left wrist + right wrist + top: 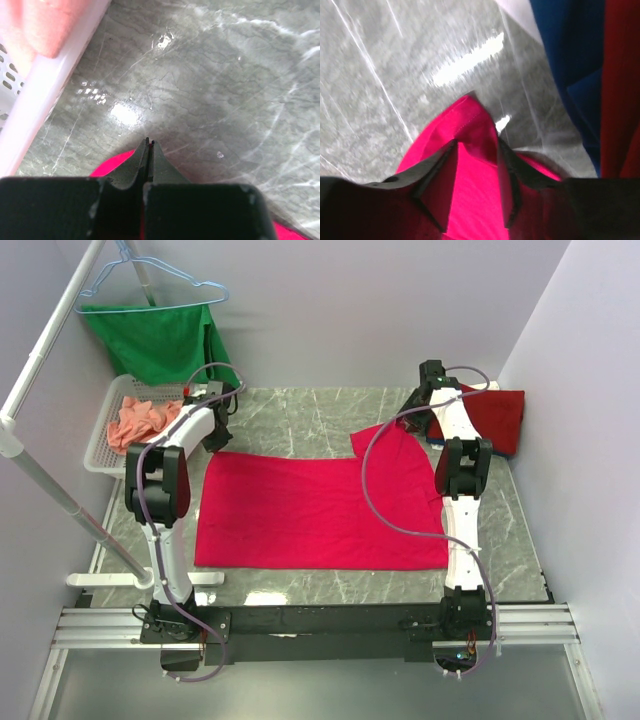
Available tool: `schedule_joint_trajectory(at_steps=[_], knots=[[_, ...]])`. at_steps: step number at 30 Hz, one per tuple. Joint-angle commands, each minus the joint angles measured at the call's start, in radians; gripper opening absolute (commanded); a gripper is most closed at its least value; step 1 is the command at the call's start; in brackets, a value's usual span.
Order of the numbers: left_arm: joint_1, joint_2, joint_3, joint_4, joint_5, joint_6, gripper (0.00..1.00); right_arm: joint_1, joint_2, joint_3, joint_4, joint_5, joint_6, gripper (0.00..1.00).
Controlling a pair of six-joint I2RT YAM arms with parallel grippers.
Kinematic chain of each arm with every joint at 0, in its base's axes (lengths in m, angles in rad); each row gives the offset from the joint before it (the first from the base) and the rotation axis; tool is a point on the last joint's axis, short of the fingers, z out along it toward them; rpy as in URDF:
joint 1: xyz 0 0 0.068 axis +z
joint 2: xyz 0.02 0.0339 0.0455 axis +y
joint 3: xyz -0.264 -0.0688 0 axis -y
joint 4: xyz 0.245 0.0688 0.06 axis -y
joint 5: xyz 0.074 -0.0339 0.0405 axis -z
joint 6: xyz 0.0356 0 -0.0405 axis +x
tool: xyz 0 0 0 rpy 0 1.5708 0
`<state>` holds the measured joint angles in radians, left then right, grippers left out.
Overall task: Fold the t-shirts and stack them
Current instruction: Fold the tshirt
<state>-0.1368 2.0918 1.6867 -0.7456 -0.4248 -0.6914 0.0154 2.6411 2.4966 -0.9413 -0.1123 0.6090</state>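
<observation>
A bright pinkish-red t-shirt (320, 510) lies spread flat in the middle of the table. My left gripper (216, 446) is at its far left corner. In the left wrist view the left gripper (149, 141) has its jaws pressed together, with a sliver of the pinkish-red t-shirt (111, 162) between and below them. My right gripper (408, 427) is at the far right sleeve. In the right wrist view the right gripper (476, 142) has its jaws narrowly apart, closing on a thick fold of the pinkish-red t-shirt (470, 120). A dark red t-shirt (497, 415) lies on a blue one (575, 55) at the far right.
A white basket (100, 445) at the far left holds a salmon-orange t-shirt (135, 420); its rim shows in the left wrist view (45, 85). A green cloth (160, 340) hangs on a hanger behind it. A white pole (60, 495) slants down the left side.
</observation>
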Motion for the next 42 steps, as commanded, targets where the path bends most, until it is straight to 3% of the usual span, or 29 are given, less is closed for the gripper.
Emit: schedule_joint_trajectory(at_steps=[1,2,5,8,20,42], knots=[[0.002,-0.082,0.024,0.006,0.011,0.015,0.01,0.008,0.031,0.038,-0.086,-0.015,-0.018,0.4],[0.002,-0.084,0.025,0.006,0.012,0.015,0.01,0.009,0.033,0.039,-0.099,-0.012,-0.021,0.3],[0.002,-0.093,0.013,0.009,0.014,0.016,0.01,0.009,0.02,0.024,-0.106,0.014,-0.022,0.11],[0.002,-0.102,0.004,0.011,0.004,0.015,0.01,0.005,0.002,0.008,-0.105,0.04,-0.015,0.0],[0.002,-0.124,0.016,0.003,-0.009,0.004,0.01,-0.04,-0.196,-0.085,-0.07,0.098,0.003,0.0],[0.002,-0.242,-0.122,-0.008,-0.049,-0.062,0.01,-0.051,-0.569,-0.519,-0.016,0.149,-0.038,0.0]])
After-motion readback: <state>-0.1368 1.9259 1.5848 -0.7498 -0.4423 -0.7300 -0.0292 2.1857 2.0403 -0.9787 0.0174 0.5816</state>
